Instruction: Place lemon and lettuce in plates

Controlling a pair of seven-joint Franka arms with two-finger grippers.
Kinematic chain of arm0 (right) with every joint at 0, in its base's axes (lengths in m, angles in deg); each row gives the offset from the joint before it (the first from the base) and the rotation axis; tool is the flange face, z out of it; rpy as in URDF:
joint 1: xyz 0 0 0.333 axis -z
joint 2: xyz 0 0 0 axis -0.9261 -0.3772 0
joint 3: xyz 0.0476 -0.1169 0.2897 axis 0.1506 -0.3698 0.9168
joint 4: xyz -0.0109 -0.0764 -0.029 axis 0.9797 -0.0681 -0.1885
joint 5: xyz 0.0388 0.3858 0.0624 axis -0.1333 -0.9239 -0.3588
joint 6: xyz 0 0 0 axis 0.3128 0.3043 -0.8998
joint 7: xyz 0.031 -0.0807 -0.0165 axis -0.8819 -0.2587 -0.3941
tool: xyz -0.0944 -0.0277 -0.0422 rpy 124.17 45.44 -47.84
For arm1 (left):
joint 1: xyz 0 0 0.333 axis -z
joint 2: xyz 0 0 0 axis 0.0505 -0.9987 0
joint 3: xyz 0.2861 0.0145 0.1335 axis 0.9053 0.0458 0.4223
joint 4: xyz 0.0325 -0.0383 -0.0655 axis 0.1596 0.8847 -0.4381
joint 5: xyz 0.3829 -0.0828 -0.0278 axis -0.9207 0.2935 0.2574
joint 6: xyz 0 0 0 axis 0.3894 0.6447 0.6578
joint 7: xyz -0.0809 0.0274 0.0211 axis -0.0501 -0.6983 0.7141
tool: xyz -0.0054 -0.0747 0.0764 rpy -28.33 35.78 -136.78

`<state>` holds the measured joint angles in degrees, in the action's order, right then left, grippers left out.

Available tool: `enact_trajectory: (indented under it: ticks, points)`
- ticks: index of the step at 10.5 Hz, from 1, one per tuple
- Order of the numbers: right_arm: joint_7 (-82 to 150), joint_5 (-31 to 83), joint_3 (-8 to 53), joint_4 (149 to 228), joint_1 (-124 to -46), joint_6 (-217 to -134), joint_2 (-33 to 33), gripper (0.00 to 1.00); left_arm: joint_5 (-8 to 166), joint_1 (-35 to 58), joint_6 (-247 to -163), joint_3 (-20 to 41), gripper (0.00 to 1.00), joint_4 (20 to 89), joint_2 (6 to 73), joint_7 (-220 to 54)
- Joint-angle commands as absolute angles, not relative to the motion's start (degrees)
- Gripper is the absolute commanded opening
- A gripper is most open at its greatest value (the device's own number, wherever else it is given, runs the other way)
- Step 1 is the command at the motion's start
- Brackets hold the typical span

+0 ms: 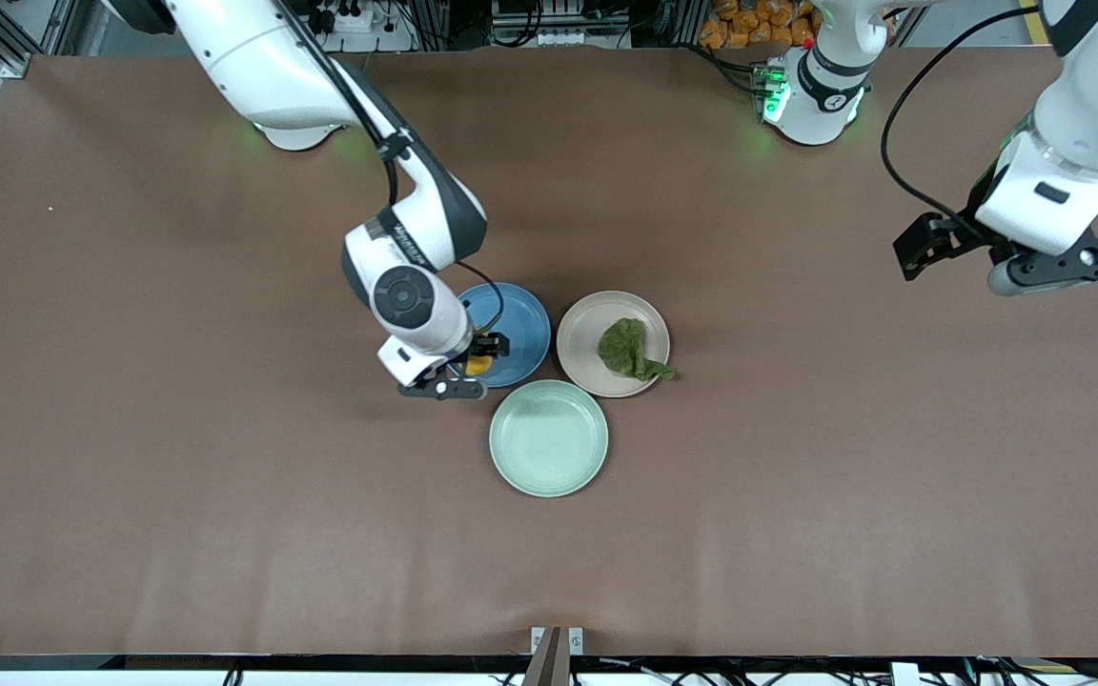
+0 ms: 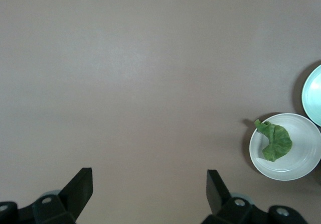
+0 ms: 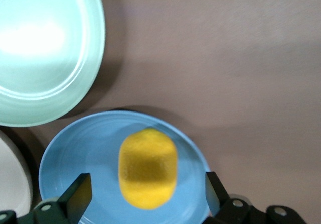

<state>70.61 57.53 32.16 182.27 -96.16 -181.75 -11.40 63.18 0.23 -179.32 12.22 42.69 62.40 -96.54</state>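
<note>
Over the round blue plate, the right gripper hangs spread wide around the small dimpled yellow lemon. At 3 o'clock, the wrinkly dark green lettuce sits on the beige-pink plate, tail past the rim. Left gripper waits wide above bare brown tabletop.

Right hand spread wide, left hand waiting, fingers apart

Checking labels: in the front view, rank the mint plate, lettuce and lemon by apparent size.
1. Mint plate
2. Lettuce
3. Lemon, partly hidden under the right hand, so only some of it shows.
</note>
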Motion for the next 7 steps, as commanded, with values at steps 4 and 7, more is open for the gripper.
enact_trajectory:
  ticks: [4,7]
  points:
    - [56.4,57.6,31.9,182.7,-86.7,-171.2,-5.7,1.0,67.8,-4.6,-179.0,11.8,1.0,44.0,64.8,-90.0]
    - [50.3,57.7,29.0,183.3,-82.5,-168.3,-4.1,1.0,69.9,-5.7,-175.9,11.9,1.0,44.4,67.1,-87.4]
